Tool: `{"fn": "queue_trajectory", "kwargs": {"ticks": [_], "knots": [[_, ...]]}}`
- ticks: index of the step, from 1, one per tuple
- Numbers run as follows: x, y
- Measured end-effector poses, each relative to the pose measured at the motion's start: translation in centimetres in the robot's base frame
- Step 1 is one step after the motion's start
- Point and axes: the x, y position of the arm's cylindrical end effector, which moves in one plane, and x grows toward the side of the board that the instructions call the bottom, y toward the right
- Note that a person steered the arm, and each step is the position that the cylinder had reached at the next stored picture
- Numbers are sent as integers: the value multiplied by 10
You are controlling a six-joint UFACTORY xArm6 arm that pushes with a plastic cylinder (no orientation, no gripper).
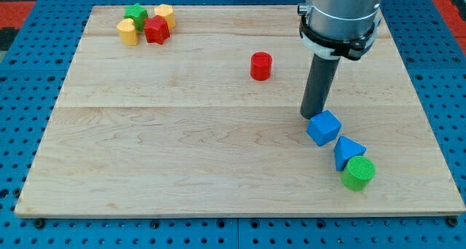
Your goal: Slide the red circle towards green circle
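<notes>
The red circle [261,65] stands upright on the wooden board, above the middle and a little to the view's right. The green circle [358,172] lies near the board's lower right, touching a blue triangular block [348,151]. A blue cube [323,127] sits just up and left of that triangle. My tip [314,116] rests at the blue cube's upper left edge, to the right of and below the red circle, apart from it.
A cluster at the board's upper left holds a green star-like block [135,15], a red star-like block [156,30] and two yellow blocks [127,32] [164,15]. The wooden board [182,147] lies on a blue pegboard.
</notes>
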Motion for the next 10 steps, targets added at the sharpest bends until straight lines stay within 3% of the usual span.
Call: {"fn": "queue_trajectory", "kwargs": {"ticks": [3,5,6,7,8,9,10], "knots": [[15,3],[-47,-61],[-63,-40],[-119,-2],[-138,-77],[-90,-149],[-38,-144]]}}
